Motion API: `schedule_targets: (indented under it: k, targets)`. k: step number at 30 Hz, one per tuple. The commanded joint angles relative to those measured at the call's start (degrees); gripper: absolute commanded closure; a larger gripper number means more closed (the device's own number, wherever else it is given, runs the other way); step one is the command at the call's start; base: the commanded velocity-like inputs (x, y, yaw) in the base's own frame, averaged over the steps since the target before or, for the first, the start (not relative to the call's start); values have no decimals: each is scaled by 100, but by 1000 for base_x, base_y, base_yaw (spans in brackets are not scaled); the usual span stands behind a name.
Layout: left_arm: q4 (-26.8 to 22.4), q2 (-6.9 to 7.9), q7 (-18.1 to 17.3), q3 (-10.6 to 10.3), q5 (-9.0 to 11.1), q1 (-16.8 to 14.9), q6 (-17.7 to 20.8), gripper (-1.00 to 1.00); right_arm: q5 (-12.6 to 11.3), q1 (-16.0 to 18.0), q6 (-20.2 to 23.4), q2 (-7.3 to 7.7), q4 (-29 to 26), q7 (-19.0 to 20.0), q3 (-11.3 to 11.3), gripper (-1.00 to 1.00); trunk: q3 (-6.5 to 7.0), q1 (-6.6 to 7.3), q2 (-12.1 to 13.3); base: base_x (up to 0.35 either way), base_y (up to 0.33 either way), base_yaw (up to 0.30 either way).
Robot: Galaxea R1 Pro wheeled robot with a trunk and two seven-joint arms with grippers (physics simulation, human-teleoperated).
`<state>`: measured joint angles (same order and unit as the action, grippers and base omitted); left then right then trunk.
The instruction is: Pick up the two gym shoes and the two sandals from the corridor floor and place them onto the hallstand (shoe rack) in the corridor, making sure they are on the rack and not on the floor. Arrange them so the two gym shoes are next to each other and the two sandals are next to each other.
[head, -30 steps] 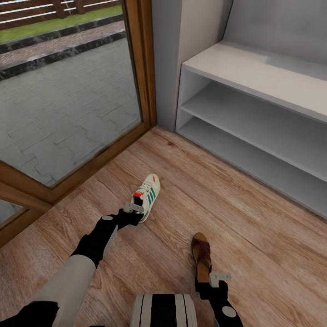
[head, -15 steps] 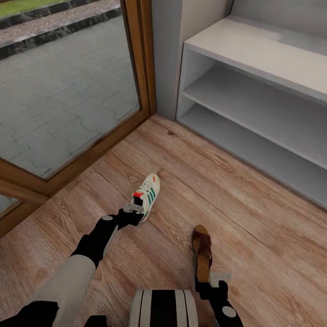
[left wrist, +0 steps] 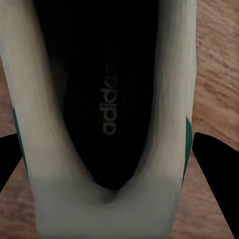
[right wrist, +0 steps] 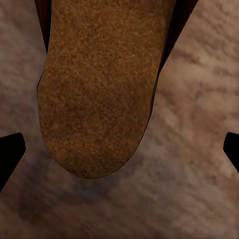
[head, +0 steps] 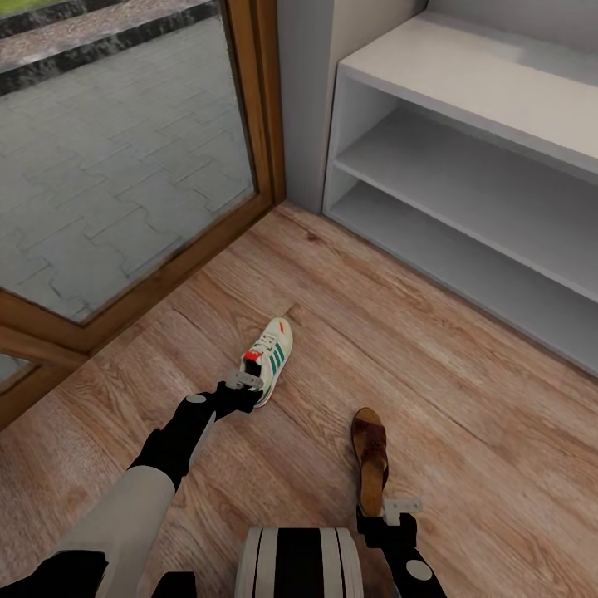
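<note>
Left gripper (head: 242, 383) is seen from the head at the heel of a gym shoe (head: 271, 356) on the corridor floor (head: 465, 415); right gripper (head: 399, 506) is at a sandal's (head: 370, 459) heel, the white hallstand (head: 465, 166) beyond. At the left wrist, spread fingers (left wrist: 215, 172) flank the shoe (left wrist: 107, 114), gripping it. At the right wrist, wide-open fingers (right wrist: 10, 154) stand clear of the sandal (right wrist: 99, 94).
</note>
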<state>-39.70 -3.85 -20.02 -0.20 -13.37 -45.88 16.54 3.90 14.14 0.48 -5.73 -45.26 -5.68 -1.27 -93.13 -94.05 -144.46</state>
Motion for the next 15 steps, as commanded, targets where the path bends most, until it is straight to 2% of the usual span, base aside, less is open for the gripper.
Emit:
schedule_targets:
  k: [1,5,15]
  targets:
    - [-11,-2,-28,6,-43,0,25,100,41,1,5,1,-1,-36,-13,-100,-4,1,-1,0,0,0]
    - [-17,-2,-28,3,-43,0,25,100,41,1,5,1,-1,-34,-13,-100,-93,-9,-6,0,0,0]
    - [-16,-2,-28,11,-43,0,24,100,41,1,5,1,-1,-36,-13,-100,-93,-9,-6,0,0,0]
